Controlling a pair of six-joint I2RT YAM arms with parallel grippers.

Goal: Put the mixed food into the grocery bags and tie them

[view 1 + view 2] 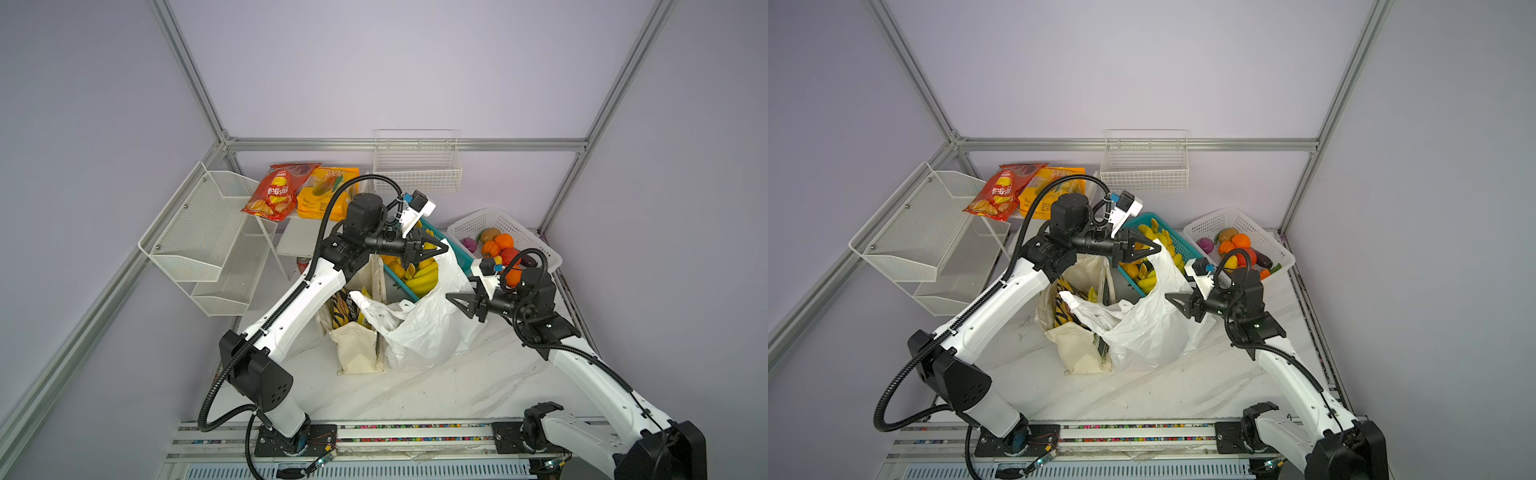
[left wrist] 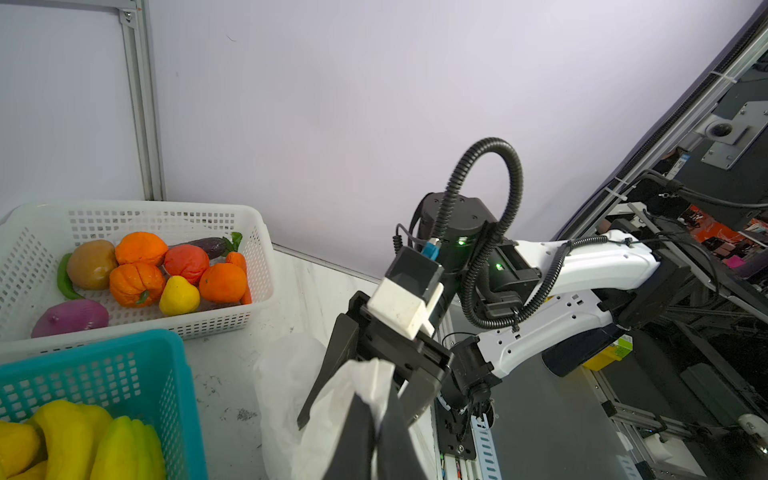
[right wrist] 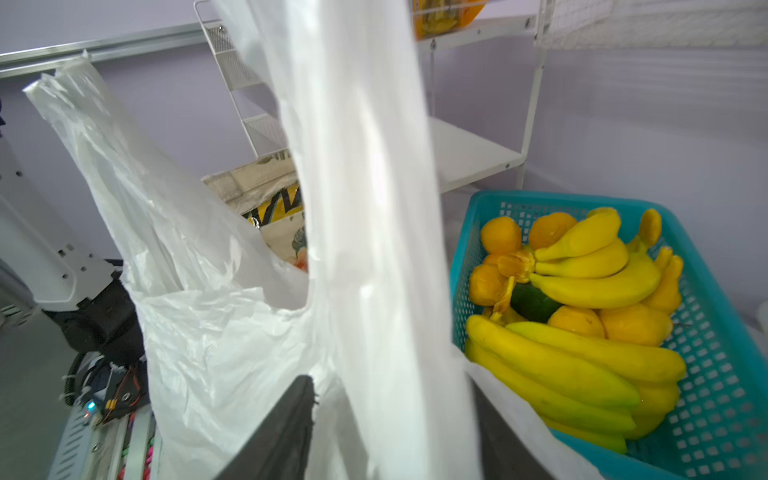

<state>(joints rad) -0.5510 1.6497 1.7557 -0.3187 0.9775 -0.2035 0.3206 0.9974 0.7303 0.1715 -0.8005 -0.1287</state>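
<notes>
The white plastic bag stands beside the cream canvas tote, which holds the black chip bag with yellow zigzags. My left gripper is shut on one handle of the plastic bag and holds it up over the teal basket. That stretched handle runs between the fingers of my right gripper, whose jaws stand open on either side of it. Yellow bananas lie in the teal basket. A purple eggplant lies in the white basket.
A red chip bag and an orange-yellow packet lie on the white shelf at the back left. A white mesh rack hangs on the left wall and a wire basket on the back wall. Oranges and other toy produce fill both baskets.
</notes>
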